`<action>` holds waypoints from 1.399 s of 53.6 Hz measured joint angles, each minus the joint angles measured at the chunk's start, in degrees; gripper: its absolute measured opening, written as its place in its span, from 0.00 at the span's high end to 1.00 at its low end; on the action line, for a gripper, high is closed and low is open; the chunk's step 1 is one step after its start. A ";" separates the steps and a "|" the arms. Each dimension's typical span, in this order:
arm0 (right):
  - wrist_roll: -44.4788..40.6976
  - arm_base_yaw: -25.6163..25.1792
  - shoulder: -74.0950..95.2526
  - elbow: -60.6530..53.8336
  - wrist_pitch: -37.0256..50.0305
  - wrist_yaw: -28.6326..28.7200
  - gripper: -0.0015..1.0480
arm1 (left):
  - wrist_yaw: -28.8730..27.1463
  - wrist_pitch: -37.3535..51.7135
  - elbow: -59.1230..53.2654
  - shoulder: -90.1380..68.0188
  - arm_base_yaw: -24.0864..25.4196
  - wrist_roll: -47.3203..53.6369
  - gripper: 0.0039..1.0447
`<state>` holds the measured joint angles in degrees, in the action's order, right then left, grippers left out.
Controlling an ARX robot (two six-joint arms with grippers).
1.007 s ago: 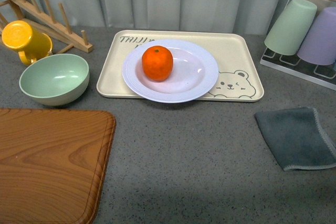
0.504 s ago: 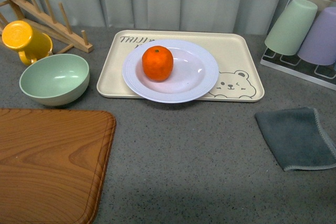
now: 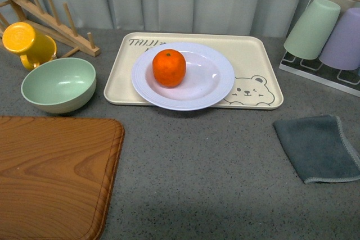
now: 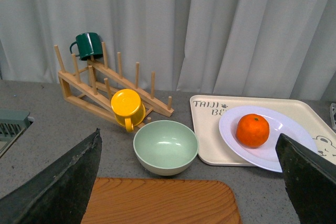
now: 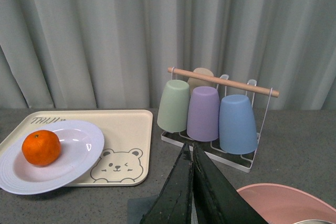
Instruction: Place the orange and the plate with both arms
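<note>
Orange (image 3: 169, 68) sits left of centre in the white plate (image 3: 216, 85), which overhangs the bear tray's (image 3: 256, 54) front edge. You see left gripper (image 4: 189, 182) spread wide, right gripper (image 5: 192, 182) pinched closed, both empty, well back.

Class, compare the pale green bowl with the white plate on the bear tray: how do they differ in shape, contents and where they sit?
The bowl is deep and steep-walled; the plate is wide, shallow and ridged at the rim. The bowl is empty; the plate holds the orange. The bowl sits on the grey counter; the plate rests on the tray. Both are round and upright.
</note>
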<state>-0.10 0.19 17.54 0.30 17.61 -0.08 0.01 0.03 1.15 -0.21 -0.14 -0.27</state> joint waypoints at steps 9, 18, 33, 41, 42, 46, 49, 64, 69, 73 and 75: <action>0.00 -0.04 -3.32 0.00 -3.08 0.00 0.99 | -0.02 0.00 0.00 0.02 0.00 0.00 0.06; -0.02 -0.04 -5.62 0.00 -5.51 0.00 0.99 | -0.02 0.00 0.02 0.02 0.00 0.00 0.06; -0.04 -0.04 -17.25 0.04 -17.35 0.15 0.99 | -0.02 0.00 0.02 0.02 0.00 0.00 0.06; -0.04 -0.04 -17.25 0.04 -17.51 0.15 0.99 | -0.02 0.00 0.00 0.02 0.00 0.00 0.06; -0.11 -0.04 -17.25 0.04 -17.51 0.15 0.98 | -0.02 0.00 0.00 0.02 0.00 0.00 0.06; -0.09 -0.04 -17.25 0.04 -17.51 0.17 0.87 | -0.04 0.00 0.02 0.02 0.00 0.00 0.06; -0.09 -0.04 -17.25 0.04 -17.51 0.15 0.79 | -0.02 0.00 0.00 0.02 0.00 0.00 0.06; -0.09 -0.04 -17.25 0.04 -17.51 0.15 0.28 | -0.02 0.00 0.02 0.02 0.00 0.00 0.06; -0.09 -0.04 -17.27 0.04 -17.51 0.15 0.13 | -0.02 0.00 0.02 0.02 0.00 0.00 0.06; -0.02 -0.04 -17.27 0.04 -17.51 0.15 0.07 | -0.02 0.00 0.02 0.02 0.00 0.00 0.06; -0.02 -0.04 -17.27 0.04 -17.51 0.15 0.09 | -0.02 0.00 0.00 0.02 0.00 0.00 0.06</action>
<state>-0.12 0.14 0.27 0.34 0.10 0.08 -0.01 0.03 1.15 -0.19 -0.14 -0.27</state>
